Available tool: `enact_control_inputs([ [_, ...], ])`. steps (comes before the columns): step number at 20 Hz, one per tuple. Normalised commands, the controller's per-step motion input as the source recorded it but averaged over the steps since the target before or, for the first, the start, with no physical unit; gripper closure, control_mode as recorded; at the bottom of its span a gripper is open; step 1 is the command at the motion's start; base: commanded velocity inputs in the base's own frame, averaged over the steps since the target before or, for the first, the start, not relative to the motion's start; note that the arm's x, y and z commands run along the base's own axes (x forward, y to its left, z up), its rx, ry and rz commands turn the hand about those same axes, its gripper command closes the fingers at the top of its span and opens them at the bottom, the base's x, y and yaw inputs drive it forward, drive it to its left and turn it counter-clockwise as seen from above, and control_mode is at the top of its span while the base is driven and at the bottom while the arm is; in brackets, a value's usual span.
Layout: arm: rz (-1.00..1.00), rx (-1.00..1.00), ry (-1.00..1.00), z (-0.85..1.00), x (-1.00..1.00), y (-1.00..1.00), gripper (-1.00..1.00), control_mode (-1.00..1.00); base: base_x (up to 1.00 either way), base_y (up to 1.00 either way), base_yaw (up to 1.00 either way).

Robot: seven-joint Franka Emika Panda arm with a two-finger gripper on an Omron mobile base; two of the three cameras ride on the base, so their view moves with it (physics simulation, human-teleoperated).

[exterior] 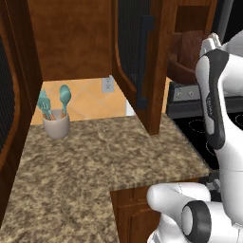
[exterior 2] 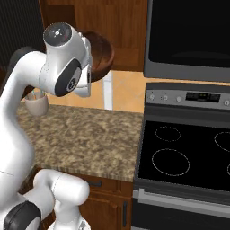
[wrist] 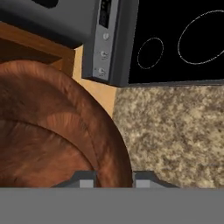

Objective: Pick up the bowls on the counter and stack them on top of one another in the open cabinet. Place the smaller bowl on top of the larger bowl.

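Note:
My gripper point(wrist: 113, 179) is shut on the thick rim of a wide, deep, dark reddish-brown bowl point(wrist: 48, 131), which looks like the larger bowl. One finger sits inside the rim and one outside. The bowl point(exterior 2: 101, 51) hangs high above the counter point(exterior 2: 81, 134), at the level of the open cabinet. From the left, the bowl point(exterior: 182, 59) shows just past the cabinet's open door point(exterior: 130, 47) with its black handle point(exterior: 144, 61). It does not rest on the shelf. The smaller bowl is out of view.
A pale grey cup point(exterior: 56, 124) with teal utensils stands at the back left of the counter point(exterior: 95, 156). A black stove point(exterior 2: 188, 152) adjoins the counter on the right, with a microwave point(exterior 2: 188, 36) above it. A wall outlet point(exterior: 108, 84) sits behind the counter.

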Motion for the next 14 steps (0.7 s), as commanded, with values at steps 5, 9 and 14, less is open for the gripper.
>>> enact_control_inputs([
  [5,0.02,0.0,-0.08,-0.01,0.88,0.49,1.0,-1.0,0.0,0.0,0.0],
  [9,0.0,0.0,0.0,-0.12,1.0,0.18,1.0,-1.0,0.0,0.0,0.0],
  [14,0.0,0.0,0.0,0.0,1.0,0.07,1.0,-1.0,0.0,0.0,0.0],
])
